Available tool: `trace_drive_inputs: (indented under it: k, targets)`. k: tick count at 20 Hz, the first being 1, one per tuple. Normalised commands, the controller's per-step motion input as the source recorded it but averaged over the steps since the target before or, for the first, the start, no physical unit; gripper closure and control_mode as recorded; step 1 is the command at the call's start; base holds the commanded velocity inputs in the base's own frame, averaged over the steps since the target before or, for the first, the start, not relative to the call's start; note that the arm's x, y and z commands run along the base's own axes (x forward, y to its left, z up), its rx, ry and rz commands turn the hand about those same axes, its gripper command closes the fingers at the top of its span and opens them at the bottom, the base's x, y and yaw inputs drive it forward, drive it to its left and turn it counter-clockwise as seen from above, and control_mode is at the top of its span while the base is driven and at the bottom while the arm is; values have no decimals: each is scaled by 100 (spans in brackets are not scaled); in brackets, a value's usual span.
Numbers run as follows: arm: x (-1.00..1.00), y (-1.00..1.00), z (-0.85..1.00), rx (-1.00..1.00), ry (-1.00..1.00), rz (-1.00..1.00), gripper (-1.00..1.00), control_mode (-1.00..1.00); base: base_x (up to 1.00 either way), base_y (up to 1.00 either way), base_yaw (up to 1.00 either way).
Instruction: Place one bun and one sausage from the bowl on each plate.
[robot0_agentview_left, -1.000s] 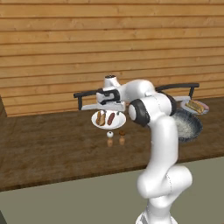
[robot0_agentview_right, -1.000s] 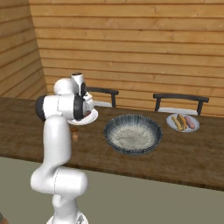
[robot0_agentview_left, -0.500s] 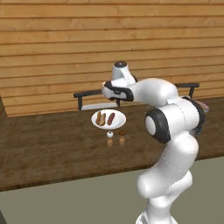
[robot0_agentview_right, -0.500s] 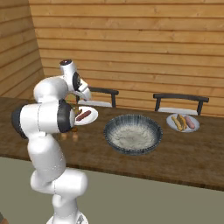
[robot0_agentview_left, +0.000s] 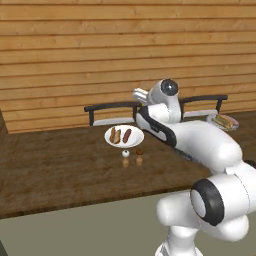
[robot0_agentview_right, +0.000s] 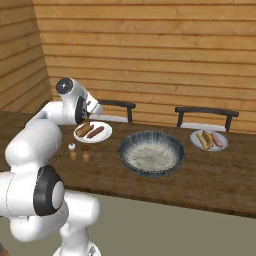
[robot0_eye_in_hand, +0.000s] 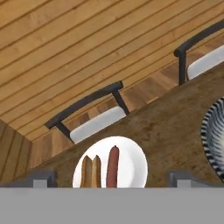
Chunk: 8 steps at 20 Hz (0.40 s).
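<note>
The bowl (robot0_agentview_right: 151, 152) stands mid-table, its pale inside bare; its patterned rim (robot0_eye_in_hand: 213, 139) also edges the hand view. The left plate (robot0_agentview_right: 103, 133) carries a bun (robot0_agentview_right: 84, 130) and a sausage (robot0_agentview_right: 96, 132). The right plate (robot0_agentview_right: 210, 146) carries another bun (robot0_agentview_right: 202, 140) and sausage (robot0_agentview_right: 216, 138). My gripper (robot0_eye_in_hand: 113, 180) hangs open above the left plate (robot0_eye_in_hand: 135, 168), its fingertips (robot0_eye_in_hand: 43, 178) wide apart and holding nothing. Below it lie that plate's bun (robot0_eye_in_hand: 91, 171) and sausage (robot0_eye_in_hand: 112, 166). From the left base view the same plate (robot0_agentview_left: 135, 137) sits just left of my arm.
Two small shakers (robot0_agentview_right: 72, 147) (robot0_agentview_right: 85, 148) stand in front of the left plate. Two dark chairs (robot0_agentview_right: 116, 106) (robot0_agentview_right: 206, 113) face the table's far edge, before a wooden plank wall. My arm leans over the table in the left base view.
The hand has lifted away from the left plate and the arm has swung back and up. The gripper stays open; bun and sausage rest on the plate.
</note>
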Motion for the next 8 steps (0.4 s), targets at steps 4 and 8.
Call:
trace_drive_inputs:
  k: [4, 8]
  targets:
    - [-23, -12, 93, -2, -8, 15, -100, -100, 0, 0, 0]
    - [-44, -51, 34, 0, -11, 9, -100, -100, 0, 0, 0]
